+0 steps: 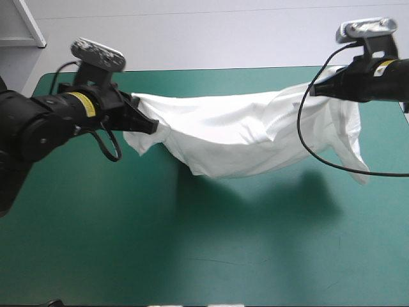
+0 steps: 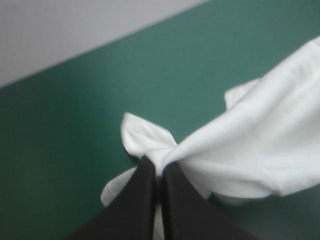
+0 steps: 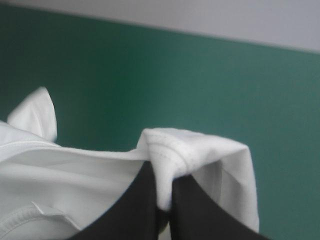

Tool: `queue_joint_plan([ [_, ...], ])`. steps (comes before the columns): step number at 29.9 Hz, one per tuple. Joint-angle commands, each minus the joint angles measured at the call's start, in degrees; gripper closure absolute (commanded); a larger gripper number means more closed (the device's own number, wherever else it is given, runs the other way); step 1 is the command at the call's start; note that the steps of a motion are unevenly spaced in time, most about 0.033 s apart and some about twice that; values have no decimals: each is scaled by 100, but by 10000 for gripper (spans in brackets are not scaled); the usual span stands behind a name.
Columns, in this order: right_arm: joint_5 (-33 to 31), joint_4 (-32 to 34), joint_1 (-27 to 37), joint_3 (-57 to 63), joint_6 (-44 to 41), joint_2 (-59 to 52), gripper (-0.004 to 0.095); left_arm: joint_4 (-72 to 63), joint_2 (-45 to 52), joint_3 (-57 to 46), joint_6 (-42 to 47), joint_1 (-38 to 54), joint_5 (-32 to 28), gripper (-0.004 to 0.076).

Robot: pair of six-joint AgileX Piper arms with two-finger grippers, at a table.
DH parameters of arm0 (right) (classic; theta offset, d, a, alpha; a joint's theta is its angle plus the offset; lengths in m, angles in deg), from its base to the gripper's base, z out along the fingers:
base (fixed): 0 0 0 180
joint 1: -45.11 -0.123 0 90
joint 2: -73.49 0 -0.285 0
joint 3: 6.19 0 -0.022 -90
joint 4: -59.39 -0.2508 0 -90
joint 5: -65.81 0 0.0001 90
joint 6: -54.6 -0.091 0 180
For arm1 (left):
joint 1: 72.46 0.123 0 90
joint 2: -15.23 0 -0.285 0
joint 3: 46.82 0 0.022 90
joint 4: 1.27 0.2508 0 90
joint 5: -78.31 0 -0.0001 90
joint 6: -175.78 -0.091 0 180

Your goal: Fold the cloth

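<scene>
The white T-shirt (image 1: 243,134) hangs stretched in the air above the teal-green table, held at both ends. My left gripper (image 1: 152,125) is shut on its left end, and in the left wrist view the black fingers (image 2: 142,190) pinch a bunched corner of the T-shirt (image 2: 250,145). My right gripper (image 1: 313,89) is shut on the right end. The right wrist view shows a hemmed fold of the T-shirt (image 3: 170,150) caught between the fingers (image 3: 190,210). The shirt sags in the middle and a loose part droops at the right (image 1: 354,153).
The shirt casts a shadow on the teal-green cover (image 1: 192,249) below it. The table's far edge (image 1: 211,69) runs just behind the shirt.
</scene>
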Motion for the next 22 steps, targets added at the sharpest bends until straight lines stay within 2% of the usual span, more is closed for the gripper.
queue_joint_plan([
  [1, 23, -30, 36, -1046, -50, -339, 927, 510, 116, 991, -302, -24, 187, 732],
  [7, 23, -99, 36, -2031, -180, -532, 926, 1430, -66, 2145, -752, -12, 198, 732],
  [11, 23, -232, 36, -2466, -197, -715, 926, 1265, -42, 2633, -780, 102, 198, 732],
  [17, 23, 300, 36, -2870, -173, -1183, 926, 1465, 171, 2915, -943, 102, 198, 732],
  [22, 74, 337, 36, -3206, -173, -1319, 926, 1711, 330, 3180, -1061, 102, 198, 732],
])
